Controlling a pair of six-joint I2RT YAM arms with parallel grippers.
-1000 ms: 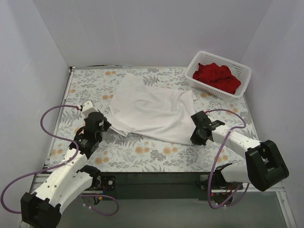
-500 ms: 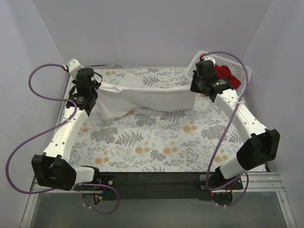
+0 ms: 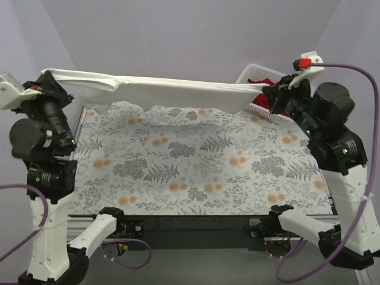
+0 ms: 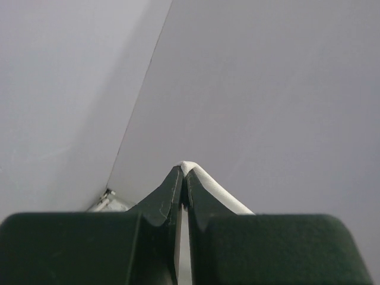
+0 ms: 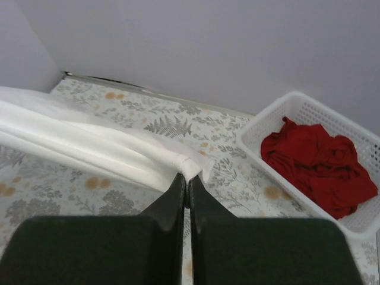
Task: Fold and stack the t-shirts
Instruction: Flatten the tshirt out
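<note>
The white t-shirt (image 3: pixel 160 94) hangs stretched in the air across the back of the table, held at both ends. My left gripper (image 3: pixel 46 76) is shut on its left corner, high at the far left; the pinched edge (image 4: pixel 193 172) shows at the left gripper's (image 4: pixel 183 175) tips. My right gripper (image 3: pixel 267 94) is shut on its right corner near the basket; the right wrist view shows the white fabric (image 5: pixel 101 148) running left from the right gripper's (image 5: pixel 186 177) tips. The red t-shirts (image 5: pixel 317 166) lie bunched in the basket, partly hidden behind my right arm in the top view (image 3: pixel 261 82).
The white lattice basket (image 5: pixel 279 116) stands at the back right corner of the floral table (image 3: pixel 190 166). Grey walls close in the back and both sides. Purple cables loop from both arms.
Both arms have risen and spread apart, lifting the white t-shirt off the table until it hangs taut in the air. It lay flat one second ago.
</note>
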